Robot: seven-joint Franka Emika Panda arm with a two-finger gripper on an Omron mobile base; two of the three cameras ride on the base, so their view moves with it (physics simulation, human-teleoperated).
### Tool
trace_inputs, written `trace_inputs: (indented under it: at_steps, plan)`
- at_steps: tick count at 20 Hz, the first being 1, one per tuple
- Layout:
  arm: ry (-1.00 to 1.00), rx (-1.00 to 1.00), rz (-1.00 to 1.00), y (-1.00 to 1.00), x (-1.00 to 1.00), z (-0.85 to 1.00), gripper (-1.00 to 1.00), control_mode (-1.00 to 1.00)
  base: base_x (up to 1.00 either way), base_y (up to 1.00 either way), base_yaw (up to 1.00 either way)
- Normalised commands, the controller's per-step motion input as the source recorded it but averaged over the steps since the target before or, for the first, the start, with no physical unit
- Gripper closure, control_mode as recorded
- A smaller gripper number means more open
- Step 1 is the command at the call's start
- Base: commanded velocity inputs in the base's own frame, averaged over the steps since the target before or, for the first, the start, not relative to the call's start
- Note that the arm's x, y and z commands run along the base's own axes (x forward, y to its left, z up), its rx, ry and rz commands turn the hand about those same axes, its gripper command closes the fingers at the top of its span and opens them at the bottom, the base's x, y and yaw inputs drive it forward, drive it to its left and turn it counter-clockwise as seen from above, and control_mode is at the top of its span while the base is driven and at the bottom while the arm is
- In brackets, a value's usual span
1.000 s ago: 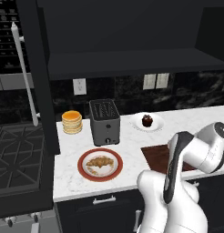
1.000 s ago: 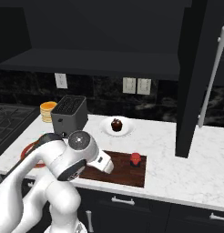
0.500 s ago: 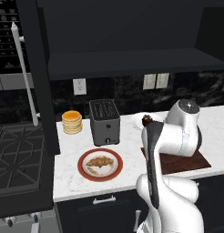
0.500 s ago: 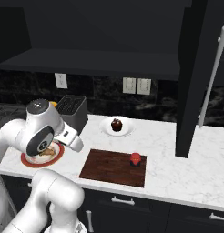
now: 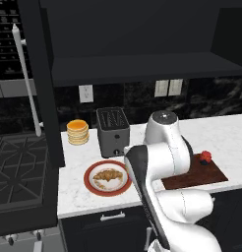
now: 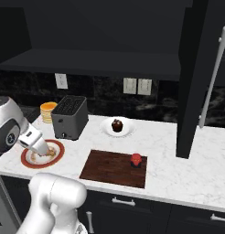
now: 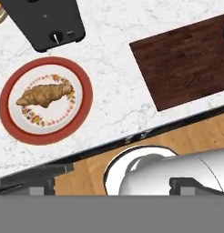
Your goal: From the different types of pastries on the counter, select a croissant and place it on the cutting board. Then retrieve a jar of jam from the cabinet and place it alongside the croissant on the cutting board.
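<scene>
Croissant [image 7: 44,94]: lies on the red-rimmed plate [image 7: 82,76], on the counter [image 5: 74,189] near its front edge, in front of the black toaster [image 5: 113,130].
Long axis: in the hand view it runs roughly left to right with a slight tilt, thickest in the middle, tapered at both ends.
Bearing from claw: in the hand view the croissant sits in the upper left, well off the centre line; the camera looks down over the counter edge and the floor, so the claw appears to be high and short of the pastry.
Claw state: cannot tell; the fingertips are not clearly shown in any view.
Cutting board [image 6: 109,167]: on the counter to the right of the plate, apart from it, bare marble between.
Jar of jam [image 6: 136,159]: stands on the board's far right part.
Judgement: the croissant is not yet on the board; the coming move likely calls for shifting toward the plate, descending, and closing across the pastry's short width.
</scene>
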Motion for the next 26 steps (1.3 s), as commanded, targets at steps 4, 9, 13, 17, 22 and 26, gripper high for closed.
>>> trace_inputs:
  at_steps: [4, 9, 13, 17, 22, 26]
  plan:
    - [0.03, 0.14, 0.00, -0.23, 0.88, -0.18, -1.00, -1.00, 0.00, 0.00, 0.00]
    - [0.04, 0.15, 0.00, 0.14, 0.54, -0.16, -1.00, -1.00, 0.00, 0.00, 0.00]
    - [0.00, 0.04, -0.06, 0.83, -0.42, -0.57, -1.00, -1.00, 0.00, 0.00, 0.00]
    - [0.00, 0.11, -0.09, 0.17, -0.12, -0.33, -1.00, -1.00, 0.00, 0.00, 0.00]
    - [0.00, 0.05, -0.20, 0.07, 0.80, -0.35, -1.00, -1.00, 0.00, 0.00, 0.00]
    - [0.00, 0.09, -0.12, 0.31, -0.01, -0.18, -1.00, -1.00, 0.00, 0.00, 0.00]
